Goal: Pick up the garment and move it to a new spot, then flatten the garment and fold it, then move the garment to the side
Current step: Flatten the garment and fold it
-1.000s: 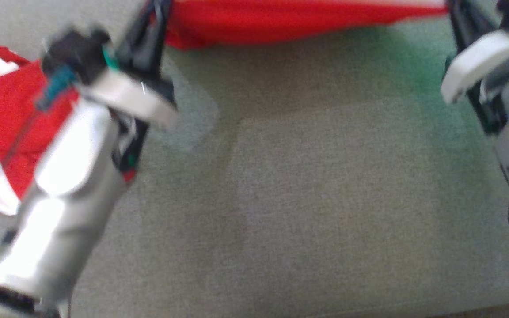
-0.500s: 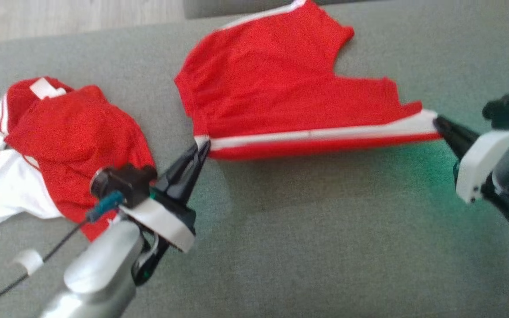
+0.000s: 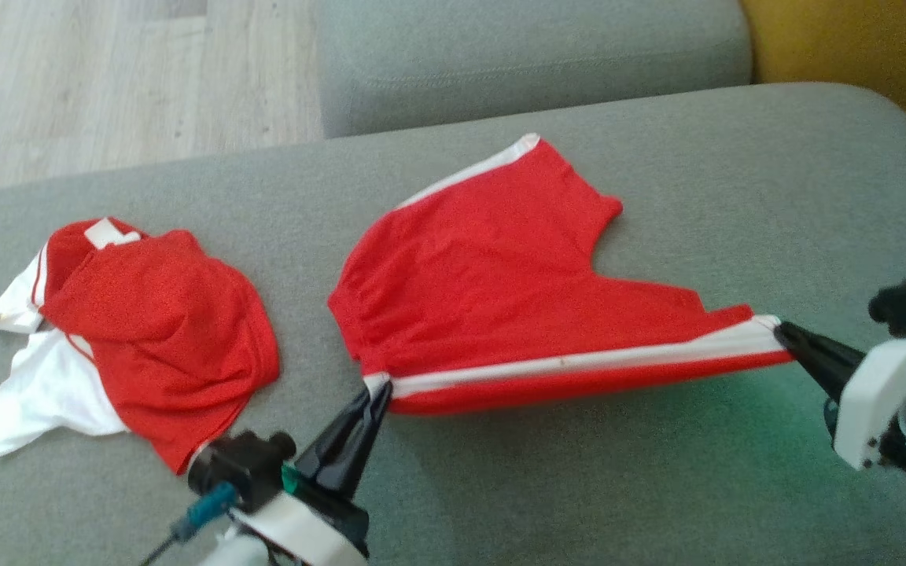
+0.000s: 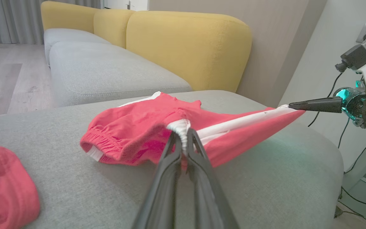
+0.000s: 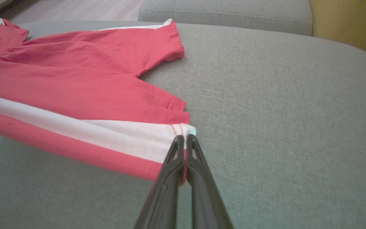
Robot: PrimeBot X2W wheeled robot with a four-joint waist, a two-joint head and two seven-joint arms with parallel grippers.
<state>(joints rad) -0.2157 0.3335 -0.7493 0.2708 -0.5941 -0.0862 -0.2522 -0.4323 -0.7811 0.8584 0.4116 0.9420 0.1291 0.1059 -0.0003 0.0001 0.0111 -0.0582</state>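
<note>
The garment is a pair of red shorts with a white side stripe, lying on the grey sofa seat with its near edge pulled taut and lifted between my two grippers. My left gripper is shut on the waistband corner, which shows white and gathered at the fingertips in the left wrist view. At the opposite end, my right gripper is shut on the hem corner of the striped leg. The far leg rests flat on the cushion.
A second red and white garment lies crumpled at the left of the seat. Another grey cushion sits behind, with a yellow backrest to the right and wooden floor at the far left.
The head camera has tilted up, so the whole scene has slid down the picture. Both grippers keep their hold on the shorts' stretched edge.
</note>
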